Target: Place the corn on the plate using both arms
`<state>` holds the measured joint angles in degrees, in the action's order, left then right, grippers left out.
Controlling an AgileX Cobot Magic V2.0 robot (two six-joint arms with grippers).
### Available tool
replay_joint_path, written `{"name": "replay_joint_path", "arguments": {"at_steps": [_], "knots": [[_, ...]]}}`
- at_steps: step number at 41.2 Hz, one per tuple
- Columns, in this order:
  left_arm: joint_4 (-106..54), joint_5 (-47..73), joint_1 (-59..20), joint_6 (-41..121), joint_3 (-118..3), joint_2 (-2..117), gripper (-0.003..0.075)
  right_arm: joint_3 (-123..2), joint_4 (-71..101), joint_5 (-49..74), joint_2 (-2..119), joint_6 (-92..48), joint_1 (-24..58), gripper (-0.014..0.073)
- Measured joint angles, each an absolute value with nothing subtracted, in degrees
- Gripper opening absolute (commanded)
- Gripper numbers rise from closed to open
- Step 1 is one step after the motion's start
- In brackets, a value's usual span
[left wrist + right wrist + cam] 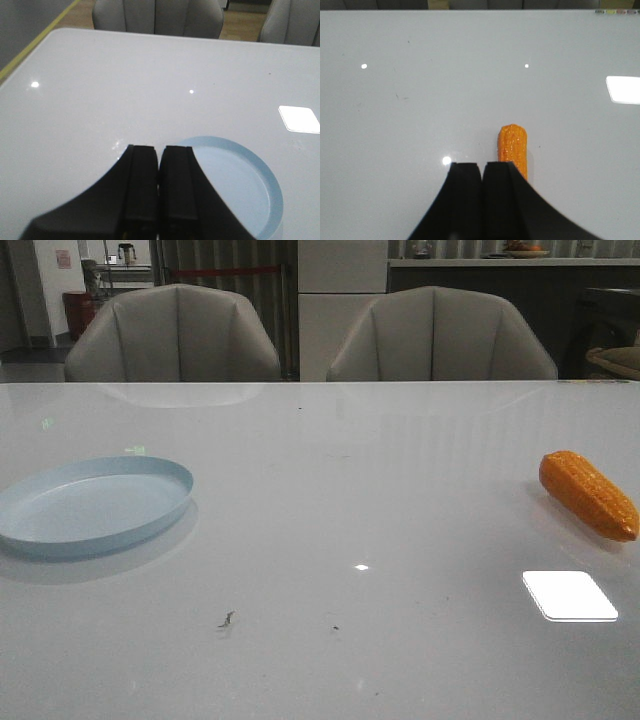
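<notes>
A glossy pale grey counter [330, 500] fills the room's foreground, two grey padded chairs [172, 335] behind it. The round pale blue shallow plate [92, 506] sits at its left; the bumpy orange-yellow corn cob [588, 494] lies far right. The left tool [159, 162] and right tool [482, 172] are both pressed together, holding nothing.

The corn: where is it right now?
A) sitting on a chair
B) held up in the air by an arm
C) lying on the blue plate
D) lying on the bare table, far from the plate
D: in the front view the corn lies on the table at the right, while the plate sits far left, nothing on it.
</notes>
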<state>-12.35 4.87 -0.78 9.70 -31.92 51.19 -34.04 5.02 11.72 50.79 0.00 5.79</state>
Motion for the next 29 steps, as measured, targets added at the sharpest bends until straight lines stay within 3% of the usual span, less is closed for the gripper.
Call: {"name": "replay_joint_path", "arguments": {"at_steps": [4, 9, 13, 18, 29], "knots": [[-13.4, 5.5, -0.8, 9.7, -31.9, 53.0, 0.0128, -34.0, 5.0, 11.7, 52.8, 0.0, 5.8, 0.0111], [-13.6, 6.4, -0.8, 9.7, -31.9, 54.1, 0.0237, -34.0, 5.0, 11.8, 54.4, 0.0, 5.8, 0.0329], [-13.7, 7.4, -0.8, 9.7, -31.9, 55.0, 0.0381, -34.0, 5.0, 12.1, 55.0, 0.0, 5.8, 0.0488], [-14.4, 8.7, -0.8, 9.7, -31.9, 56.5, 0.0501, -34.0, 5.0, 12.4, 55.6, 0.0, 5.8, 0.051], [-17.9, 16.5, -0.8, 9.7, -36.2, 63.4, 0.0505, -34.0, 6.2, 14.1, 55.7, 0.0, 5.8, 0.0507]]}}
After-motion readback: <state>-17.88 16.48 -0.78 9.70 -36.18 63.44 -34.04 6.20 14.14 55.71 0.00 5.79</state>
